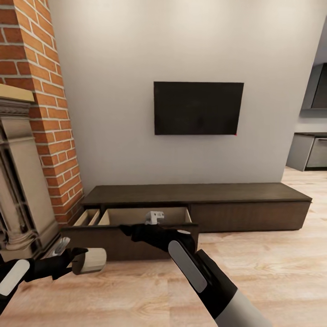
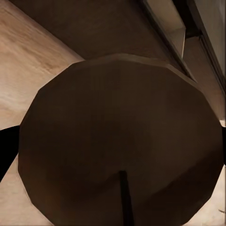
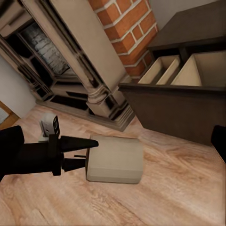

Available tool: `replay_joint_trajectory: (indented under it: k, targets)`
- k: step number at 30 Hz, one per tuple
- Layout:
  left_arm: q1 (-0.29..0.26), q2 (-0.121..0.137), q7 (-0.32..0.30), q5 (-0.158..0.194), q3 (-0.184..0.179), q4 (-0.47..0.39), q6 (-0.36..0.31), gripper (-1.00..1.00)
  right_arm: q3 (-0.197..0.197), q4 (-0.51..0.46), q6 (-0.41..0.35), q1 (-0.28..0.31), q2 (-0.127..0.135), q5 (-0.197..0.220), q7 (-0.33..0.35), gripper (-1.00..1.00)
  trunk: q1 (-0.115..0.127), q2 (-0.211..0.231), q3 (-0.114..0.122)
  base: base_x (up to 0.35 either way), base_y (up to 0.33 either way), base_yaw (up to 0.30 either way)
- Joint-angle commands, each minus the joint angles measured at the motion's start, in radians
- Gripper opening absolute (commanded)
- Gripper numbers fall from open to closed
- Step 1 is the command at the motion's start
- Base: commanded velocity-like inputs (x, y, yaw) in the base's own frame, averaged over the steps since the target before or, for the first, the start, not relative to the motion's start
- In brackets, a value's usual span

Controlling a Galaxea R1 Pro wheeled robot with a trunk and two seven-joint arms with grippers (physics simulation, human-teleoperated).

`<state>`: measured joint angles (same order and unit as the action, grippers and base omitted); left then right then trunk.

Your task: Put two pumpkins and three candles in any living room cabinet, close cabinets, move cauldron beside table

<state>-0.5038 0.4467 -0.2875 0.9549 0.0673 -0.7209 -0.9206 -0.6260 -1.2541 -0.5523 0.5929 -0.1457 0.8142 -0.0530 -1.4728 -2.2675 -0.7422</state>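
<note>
Left fingers (image 3: 84, 150) grip candle (image 3: 114, 159) — cabinet (image 1: 136, 240) seemingly open.

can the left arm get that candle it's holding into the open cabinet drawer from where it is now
Probably yes. The left gripper holds the candle just before the cabinet, whose drawer stands open on top; the right gripper hovering there might crowd it.

Home living room, brick fireplace (image 1: 27, 150), wall-mounted television (image 1: 198, 108), long low cabinet (image 1: 200, 204), wood floor (image 1: 281, 272)
</note>
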Motion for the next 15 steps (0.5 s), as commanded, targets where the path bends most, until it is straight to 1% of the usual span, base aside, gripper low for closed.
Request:
replay_joint_trajectory:
  k: [1, 3, 7, 12, 15]
  targets:
    - [-0.001, -0.001, -0.007, 0.001, 0.003, 0.0, -0.006, -1.0, 0.0, -0.001, -0.003, 0.001, 0.0, 0.008, -0.005, 1.0, 0.0, -0.001, -0.001, 0.117, -0.001, 0.0]
    - [-0.001, 0.0, -0.009, 0.002, 0.003, 0.0, -0.008, -1.0, 0.0, -0.001, -0.003, 0.001, 0.0, 0.009, -0.005, 1.0, 0.0, -0.001, 0.0, 0.061, 0.0, 0.039]
    - [-0.001, -0.001, -0.01, 0.002, 0.003, -0.002, -0.012, -1.0, 0.0, -0.001, -0.003, 0.001, 0.0, 0.009, -0.005, 1.0, 0.0, -0.001, 0.003, 0.018, 0.0, 0.115]
    - [-0.001, -0.002, -0.005, 0.001, 0.003, -0.002, -0.014, -1.0, 0.0, -0.001, -0.002, 0.001, 0.0, 0.01, -0.005, 1.0, 0.019, 0.034, 0.02, 0.003, 0.0, 0.03]
    - [-0.001, -0.009, -0.002, 0.0, 0.003, -0.003, -0.014, -1.0, 0.0, -0.001, 0.001, 0.001, 0.0, 0.008, -0.006, 1.0, 0.031, 0.055, 0.029, 0.0, 0.0, 0.004]
